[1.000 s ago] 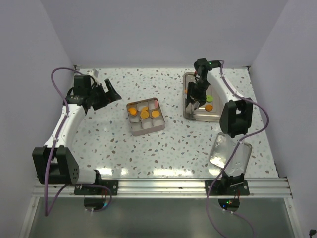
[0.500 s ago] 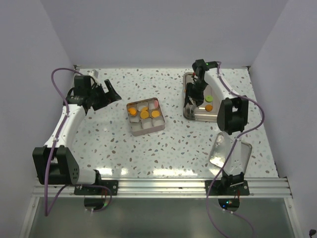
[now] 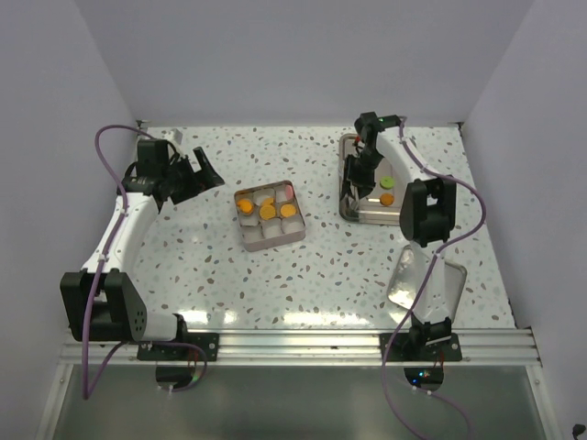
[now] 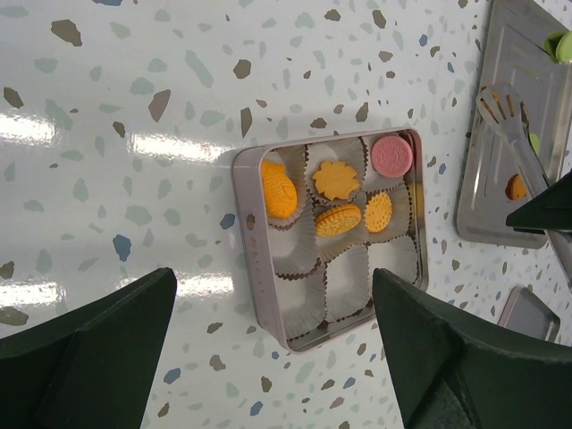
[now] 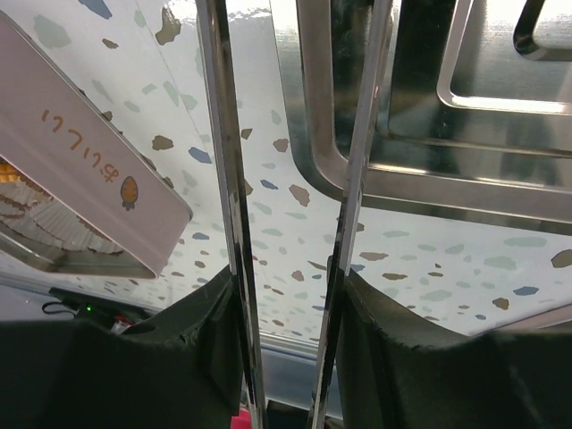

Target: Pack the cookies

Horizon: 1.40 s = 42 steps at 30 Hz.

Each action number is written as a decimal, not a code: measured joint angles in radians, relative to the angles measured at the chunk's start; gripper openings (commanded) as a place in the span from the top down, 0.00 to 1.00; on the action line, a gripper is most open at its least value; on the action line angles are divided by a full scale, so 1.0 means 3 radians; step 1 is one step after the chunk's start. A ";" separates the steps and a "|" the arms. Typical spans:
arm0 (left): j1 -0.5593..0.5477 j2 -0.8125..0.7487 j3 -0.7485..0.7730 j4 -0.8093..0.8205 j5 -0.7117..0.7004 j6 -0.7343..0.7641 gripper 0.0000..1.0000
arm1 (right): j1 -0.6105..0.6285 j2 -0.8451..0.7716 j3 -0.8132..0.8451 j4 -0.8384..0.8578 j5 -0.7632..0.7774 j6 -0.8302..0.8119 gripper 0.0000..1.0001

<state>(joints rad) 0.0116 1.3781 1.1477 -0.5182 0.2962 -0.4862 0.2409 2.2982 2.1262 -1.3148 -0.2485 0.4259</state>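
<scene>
A pink square tin (image 3: 269,218) with white paper cups holds several cookies (image 3: 267,211), orange ones and one pink (image 4: 391,155). A green cookie (image 3: 389,182) and an orange cookie (image 3: 387,199) lie on the metal tray (image 3: 353,213). My right gripper (image 3: 360,168) is over the tray's left part, shut on metal tongs (image 5: 228,179) whose two blades run between its fingers. The tongs (image 4: 514,125) reach down to the tray. My left gripper (image 3: 206,174) is open and empty, held above the table left of the tin (image 4: 255,268).
The tin's lid (image 3: 426,280) lies at the near right by the right arm's base. The tin's side (image 5: 80,188) and the tray's rim (image 5: 420,179) show in the right wrist view. White walls close in the table on three sides.
My right arm has shifted a little to the left and back over the tray with the tongs. The left arm and the cookies have not moved.
</scene>
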 measured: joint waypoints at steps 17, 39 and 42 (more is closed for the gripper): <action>0.0000 0.0000 0.0000 -0.0001 -0.0006 -0.0001 0.03 | 0.0000 -0.0191 0.0334 -0.0066 0.0010 0.0003 0.66; 0.0000 0.0000 0.0001 -0.0032 -0.0005 -0.0001 0.04 | 0.1409 -0.0958 -0.0150 0.0071 -0.0819 0.0206 0.65; 0.0000 -0.0001 0.0000 -0.0051 -0.0005 -0.0001 0.04 | 0.1559 -0.0891 -0.0079 0.0074 -0.0838 0.0243 0.65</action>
<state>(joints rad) 0.0116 1.3777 1.1477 -0.5335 0.2947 -0.4866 0.7086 2.0308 2.1025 -1.2926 -0.4999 0.4988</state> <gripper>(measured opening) 0.966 0.392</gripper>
